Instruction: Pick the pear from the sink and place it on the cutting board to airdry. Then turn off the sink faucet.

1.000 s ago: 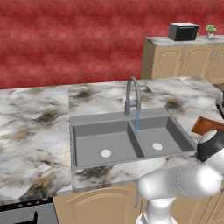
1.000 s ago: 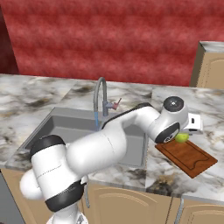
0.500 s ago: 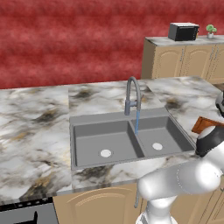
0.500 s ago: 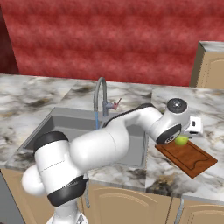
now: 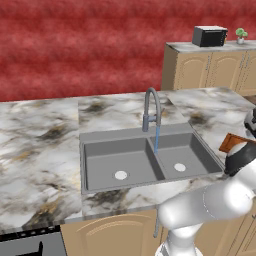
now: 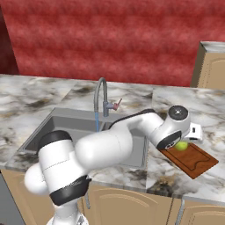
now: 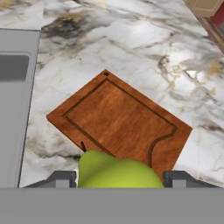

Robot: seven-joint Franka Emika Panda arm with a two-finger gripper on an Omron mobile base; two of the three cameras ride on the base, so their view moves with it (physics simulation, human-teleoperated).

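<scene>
The yellow-green pear sits between my gripper fingers, and the gripper is shut on it. It hangs just above the near end of the reddish-brown cutting board. From the right base view, the pear shows under the hand, over the cutting board on the counter right of the sink. The sink has two grey basins with white drains. A thin blue stream of water falls from the grey gooseneck sink faucet into the sink.
Marble counter surrounds the board on all sides. The sink's edge lies left of the board in the hand view. Tall wooden cabinets carry a black microwave and a small plant at the back right.
The hand with the pear has sunk a little toward the cutting board. Water keeps running from the faucet.
</scene>
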